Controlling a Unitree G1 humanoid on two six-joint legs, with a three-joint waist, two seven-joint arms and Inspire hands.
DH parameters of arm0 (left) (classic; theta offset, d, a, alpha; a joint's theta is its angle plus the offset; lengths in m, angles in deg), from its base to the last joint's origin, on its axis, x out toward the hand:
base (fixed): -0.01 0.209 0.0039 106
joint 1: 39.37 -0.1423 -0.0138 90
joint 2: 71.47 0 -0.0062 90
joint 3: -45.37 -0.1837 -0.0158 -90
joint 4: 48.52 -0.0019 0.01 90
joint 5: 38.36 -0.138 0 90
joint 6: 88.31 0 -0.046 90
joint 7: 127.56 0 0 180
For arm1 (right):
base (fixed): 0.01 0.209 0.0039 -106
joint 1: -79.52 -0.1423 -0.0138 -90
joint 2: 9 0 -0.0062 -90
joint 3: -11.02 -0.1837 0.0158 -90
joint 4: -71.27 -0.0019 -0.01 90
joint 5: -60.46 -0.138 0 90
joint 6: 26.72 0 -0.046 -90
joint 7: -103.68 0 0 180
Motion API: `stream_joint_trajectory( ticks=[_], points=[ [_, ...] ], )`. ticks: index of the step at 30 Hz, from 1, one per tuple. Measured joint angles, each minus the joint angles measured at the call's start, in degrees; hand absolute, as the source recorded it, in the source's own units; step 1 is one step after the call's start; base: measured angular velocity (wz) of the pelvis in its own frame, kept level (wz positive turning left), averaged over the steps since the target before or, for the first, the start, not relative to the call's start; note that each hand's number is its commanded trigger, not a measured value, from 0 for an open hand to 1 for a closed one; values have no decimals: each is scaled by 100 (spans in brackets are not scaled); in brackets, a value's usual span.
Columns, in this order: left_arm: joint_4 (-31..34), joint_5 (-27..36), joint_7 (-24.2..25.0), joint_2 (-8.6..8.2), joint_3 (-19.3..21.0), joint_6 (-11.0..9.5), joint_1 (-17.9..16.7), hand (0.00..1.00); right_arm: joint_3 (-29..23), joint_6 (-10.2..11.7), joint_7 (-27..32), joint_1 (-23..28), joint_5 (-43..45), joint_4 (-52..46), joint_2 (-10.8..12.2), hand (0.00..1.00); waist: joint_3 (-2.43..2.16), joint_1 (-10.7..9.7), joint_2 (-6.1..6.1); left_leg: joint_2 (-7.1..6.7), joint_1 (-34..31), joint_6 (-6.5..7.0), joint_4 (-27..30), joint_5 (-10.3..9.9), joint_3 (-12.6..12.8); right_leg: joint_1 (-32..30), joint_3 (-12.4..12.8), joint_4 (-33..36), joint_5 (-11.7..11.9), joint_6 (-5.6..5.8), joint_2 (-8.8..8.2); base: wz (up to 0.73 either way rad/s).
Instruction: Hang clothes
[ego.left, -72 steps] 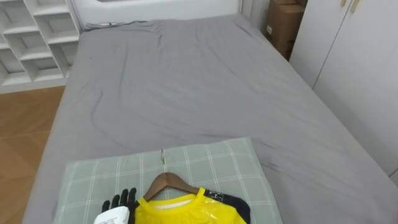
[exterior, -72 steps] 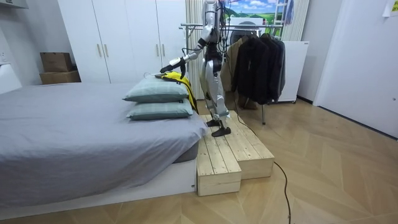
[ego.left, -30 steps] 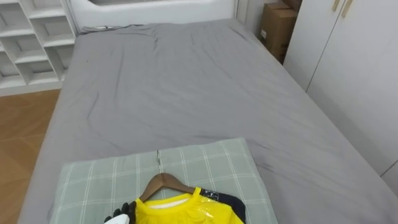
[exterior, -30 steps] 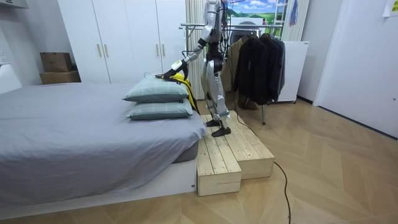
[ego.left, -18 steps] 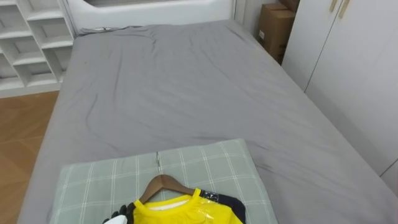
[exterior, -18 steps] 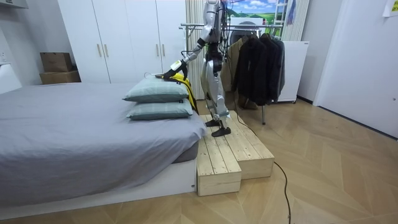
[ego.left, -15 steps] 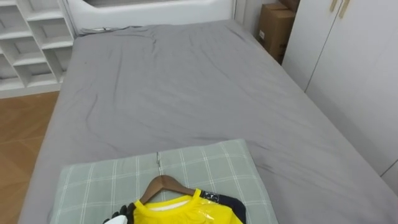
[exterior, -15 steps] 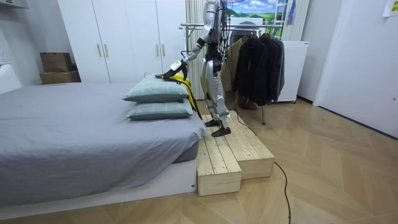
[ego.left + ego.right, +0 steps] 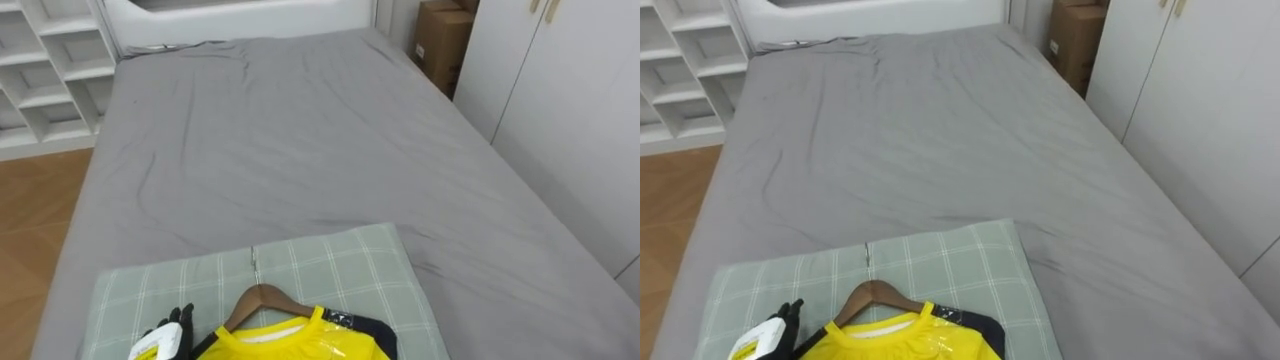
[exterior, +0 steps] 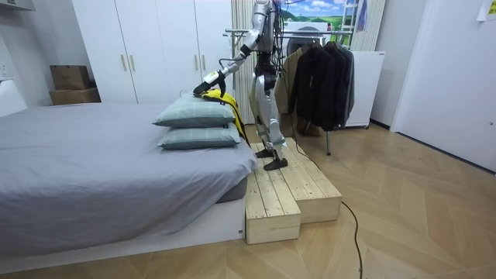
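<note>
- Yellow shirt (image 9: 290, 342) is lying on a wooden hanger (image 9: 262, 297), spread over the top green checked pillow (image 9: 340, 265) at the near end of the grey bed (image 9: 300, 140), with a dark panel (image 9: 368, 330) showing along its right edge
- It is looking light and limp, and the fabric is shining a little, so I'd guess it is slippery and will be sliding off the hanger's shoulders if tipped
- That hanger is the stiff part, so I'd be taking hold at its neck, just below the thin metal hook (image 9: 256, 262) pointing up the bed; grabbing cloth alone would only be bunching it
- Left hand (image 9: 160, 338) is hovering at the shirt's left shoulder, just beside the hanger's arm, its dark fingers (image 9: 183, 318) standing fairly straight and spread, closing on nothing I can see; whether it is touching the pillow I cannot tell
- From across the room, the robot is standing on a wooden step (image 10: 287, 194) at the bed's end, arm reaching out over the pillow, and the clothes rack (image 10: 236, 32) with its dark coats (image 10: 319, 74) is waiting right behind it
</note>
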Motion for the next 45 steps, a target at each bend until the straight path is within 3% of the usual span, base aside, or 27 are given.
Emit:
stream_joint_trajectory(
  ticks=[5, 15, 28, 31, 36, 45],
  points=[
    [13, 0, -60, 20, 92, 8, 32, 0, -15, -8, -14, 33, -2, 3, -2, 0, -20, 1, 41, -1, -6, 0, -2, 0, 0, 0, -7, -5, 2, 3, -4, 1],
    [11, 11, -57, 186, 99, 145, 42, 0, -194, -16, -136, 26, 21, 5, -36, 0, -8, -5, 91, 2, 1, 0, -3, 0, 1, 2, -9, -3, 2, 3, -1, 0],
    [16, 6, -40, 234, 105, 162, 41, 0, -415, -20, -259, 79, 203, 22, -60, 0, -9, -2, 129, 25, 84, 0, -7, 0, 129, 16, 71, 8, 10, -11, 27, -3],
    [16, 5, -33, 196, 103, 166, 41, 0, -404, -18, -247, 85, 198, 15, -59, 0, 2, 0, 110, 38, 100, 0, -12, 0, 136, 19, 82, 16, 17, -22, 42, -3],
    [2, 6, -29, -25, 84, 149, 40, 0, -399, 6, -170, 83, 195, 12, -49, 0, 38, -1, 55, 54, 99, 0, -20, 0, 139, 23, 81, 2, 29, -41, 63, 0],
    [-4, 5, -27, -64, 68, 141, 41, 0, -397, 49, -35, 94, 195, 26, -36, 0, 45, -19, 43, 57, 93, 0, -22, 0, 143, 15, 86, -3, 32, -45, 68, 0]
  ],
)
